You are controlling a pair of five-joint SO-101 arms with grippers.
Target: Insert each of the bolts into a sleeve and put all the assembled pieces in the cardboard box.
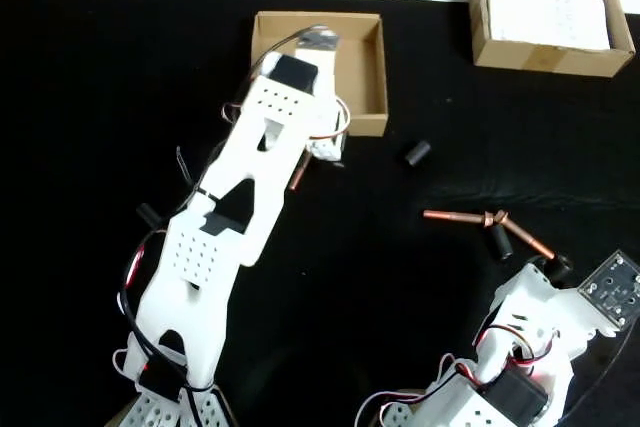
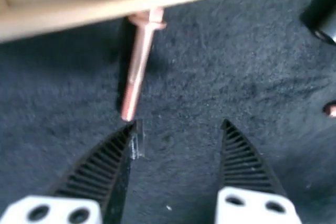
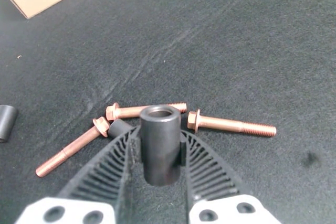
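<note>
Here, right gripper [image 3: 160,132] clamped an upright sleeve [image 3: 160,153]; three bolts [image 3: 231,125] lay just beyond.
Left gripper [image 2: 178,127] stood wide, a lone bolt [image 2: 137,66] at one fingertip, by the cardboard box [image 2: 63,14].

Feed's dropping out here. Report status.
Left gripper open, a bolt just ahead by the cardboard box wall. Right gripper shut on a sleeve, three loose bolts beyond it. Nothing seen in the way.
</note>
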